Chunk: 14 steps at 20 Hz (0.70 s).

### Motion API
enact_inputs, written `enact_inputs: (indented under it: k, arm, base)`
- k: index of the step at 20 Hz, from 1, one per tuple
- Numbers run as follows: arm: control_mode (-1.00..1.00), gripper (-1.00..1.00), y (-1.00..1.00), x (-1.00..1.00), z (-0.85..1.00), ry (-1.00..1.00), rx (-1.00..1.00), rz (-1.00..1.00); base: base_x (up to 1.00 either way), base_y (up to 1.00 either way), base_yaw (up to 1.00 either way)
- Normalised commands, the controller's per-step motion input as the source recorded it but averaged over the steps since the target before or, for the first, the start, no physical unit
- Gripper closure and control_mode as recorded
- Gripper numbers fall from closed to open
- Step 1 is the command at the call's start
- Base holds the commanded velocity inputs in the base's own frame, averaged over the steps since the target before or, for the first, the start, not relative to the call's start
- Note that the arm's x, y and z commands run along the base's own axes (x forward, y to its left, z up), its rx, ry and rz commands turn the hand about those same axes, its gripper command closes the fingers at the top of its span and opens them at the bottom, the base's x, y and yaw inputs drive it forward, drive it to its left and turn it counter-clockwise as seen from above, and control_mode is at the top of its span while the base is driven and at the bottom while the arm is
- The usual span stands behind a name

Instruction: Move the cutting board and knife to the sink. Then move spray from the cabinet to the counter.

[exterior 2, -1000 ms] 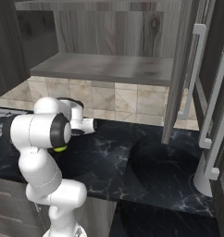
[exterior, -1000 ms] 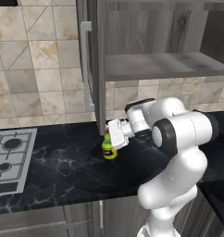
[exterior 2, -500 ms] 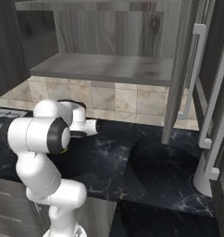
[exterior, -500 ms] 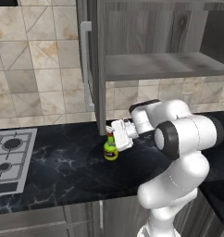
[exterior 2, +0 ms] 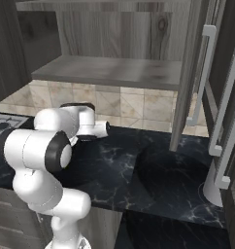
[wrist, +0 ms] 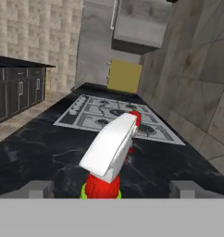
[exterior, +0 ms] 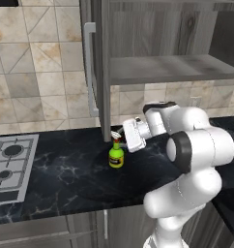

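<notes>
Left base view: small bright-green spray bottle w/ yellow label (exterior: 116, 156) stands upright on the black marble-look worktop (exterior: 65, 169), below the dark-grey wall cabinet's (exterior: 162, 38) open door edge. Pincer (exterior: 120, 135) sits at its nozzle, coming from the right; long axis roughly horizontal.

Right base view: arm blocks the bottle.

Hand view: nozzle between the tips (wrist: 39, 189); jaws apart, whether they touch it – can't tell.

Vs 1 s ago: bottle shifted slightly right, wrist slightly higher.

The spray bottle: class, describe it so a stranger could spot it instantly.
Find the black marble counter below the open grey cabinet. Right of the silver hob stands the spray: a small green bottle, yellow label, white-and-red nozzle, the counter's lone bright item.
</notes>
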Motion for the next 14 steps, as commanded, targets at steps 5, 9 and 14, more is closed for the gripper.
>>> enact_inputs:
  k: [5,9,14]
  arm:
    - [-1.00,-1.00,-0.40,-0.06,0.51,0.00,-0.02,0.00]
    - [-1.00,-1.00,-0.41,-0.44,0.45,0.00,-0.05,0.00]
    - [-1.00,-1.00,-0.20,-0.96,0.55,-0.01,-0.05,-0.03]
  base:
    - [0.00,0.00,0.00]
    - [0.00,0.00,0.00]
    - [0.00,0.00,0.00]
